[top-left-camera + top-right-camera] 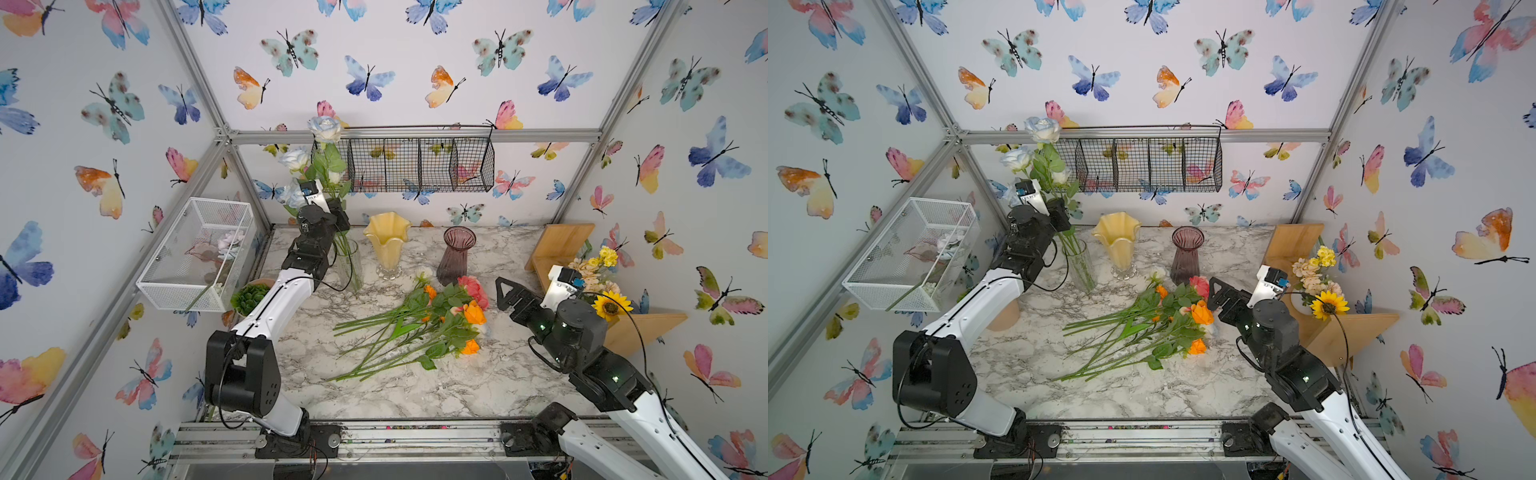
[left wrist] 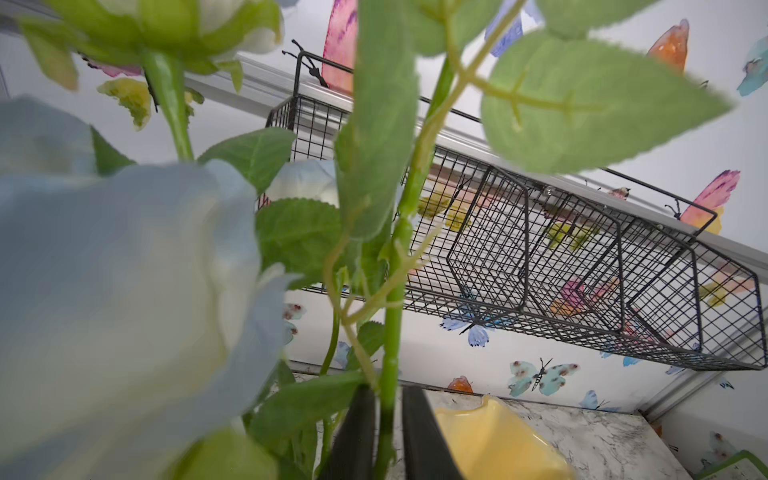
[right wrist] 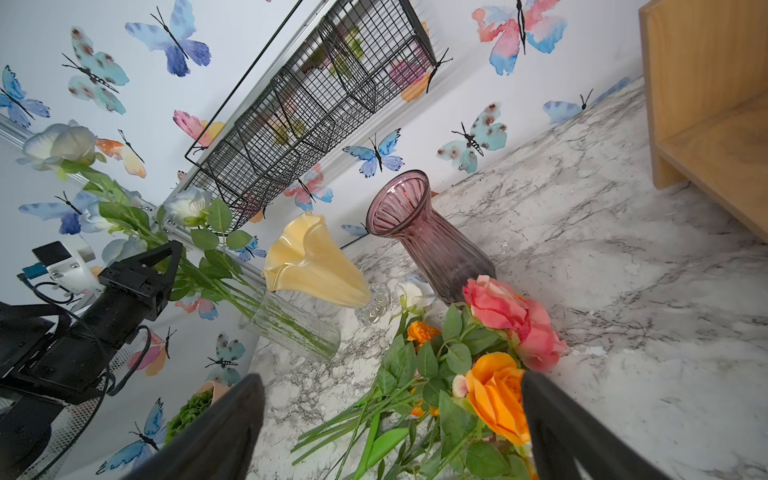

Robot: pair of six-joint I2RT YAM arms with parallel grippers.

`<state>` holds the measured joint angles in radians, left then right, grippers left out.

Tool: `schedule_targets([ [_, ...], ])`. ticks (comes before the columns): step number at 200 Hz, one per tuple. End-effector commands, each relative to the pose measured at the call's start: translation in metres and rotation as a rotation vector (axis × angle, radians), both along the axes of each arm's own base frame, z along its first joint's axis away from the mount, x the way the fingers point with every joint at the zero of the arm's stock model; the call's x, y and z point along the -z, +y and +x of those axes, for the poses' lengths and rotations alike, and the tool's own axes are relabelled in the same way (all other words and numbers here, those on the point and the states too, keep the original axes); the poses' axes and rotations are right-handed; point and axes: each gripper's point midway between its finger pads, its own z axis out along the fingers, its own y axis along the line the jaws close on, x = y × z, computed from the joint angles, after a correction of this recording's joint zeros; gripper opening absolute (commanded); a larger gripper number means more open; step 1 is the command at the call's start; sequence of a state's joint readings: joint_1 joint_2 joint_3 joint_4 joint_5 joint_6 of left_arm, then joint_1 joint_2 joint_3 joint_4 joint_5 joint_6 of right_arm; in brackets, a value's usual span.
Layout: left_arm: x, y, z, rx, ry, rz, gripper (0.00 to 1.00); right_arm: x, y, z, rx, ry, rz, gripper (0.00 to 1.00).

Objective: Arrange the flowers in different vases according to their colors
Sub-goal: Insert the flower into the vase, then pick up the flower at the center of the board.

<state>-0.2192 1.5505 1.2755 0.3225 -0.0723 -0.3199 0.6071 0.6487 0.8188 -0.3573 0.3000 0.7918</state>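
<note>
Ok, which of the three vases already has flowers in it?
The tall clear glass cylinder, holding the white and pale-blue roses. The yellow wavy-rimmed vase and the purple ribbed vase both stand empty.

Sunflower bouquet [image 1: 594,270] sits on wooden shelf [image 1: 565,241] (succulent [image 1: 249,298] opposite).

My left arm [image 1: 282,299], at seven o'clock, and right arm [image 1: 648,419], at five, were white shells on black joints; the right gripper [image 1: 500,294] was black, green lights [image 1: 614,378] behind it.
</note>
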Motion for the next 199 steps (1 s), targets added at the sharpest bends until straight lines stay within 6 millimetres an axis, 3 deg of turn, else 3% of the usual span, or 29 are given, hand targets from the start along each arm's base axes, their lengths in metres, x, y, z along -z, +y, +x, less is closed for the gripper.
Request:
schedule_targets([
  [1,-0.033,-0.005,-0.018,0.063,-0.061,-0.045,0.63,-0.011,-0.007,0.0,0.028,-0.035,0.0,0.98],
  [9,-0.037,-0.006,-0.021,0.071,-0.068,-0.054,0.8,-0.013,-0.008,-0.001,0.029,-0.037,0.004,0.99],
  [26,-0.046,-0.007,-0.027,0.081,-0.082,-0.079,1.0,-0.017,-0.009,-0.003,0.029,-0.047,0.014,0.99],
  [86,-0.067,-0.001,-0.064,0.104,-0.147,-0.201,0.99,-0.032,-0.012,-0.011,0.018,-0.065,0.03,0.99],
  [117,-0.07,-0.002,-0.08,0.13,-0.097,-0.261,0.99,-0.033,-0.01,-0.014,0.001,-0.052,0.037,0.98],
  [150,-0.052,-0.022,-0.108,0.216,0.008,-0.227,0.99,-0.015,0.004,-0.015,-0.071,0.054,-0.004,0.98],
  [199,0.018,-0.069,-0.171,0.298,0.201,-0.087,0.99,0.022,0.024,-0.015,-0.153,0.216,-0.049,0.98],
])
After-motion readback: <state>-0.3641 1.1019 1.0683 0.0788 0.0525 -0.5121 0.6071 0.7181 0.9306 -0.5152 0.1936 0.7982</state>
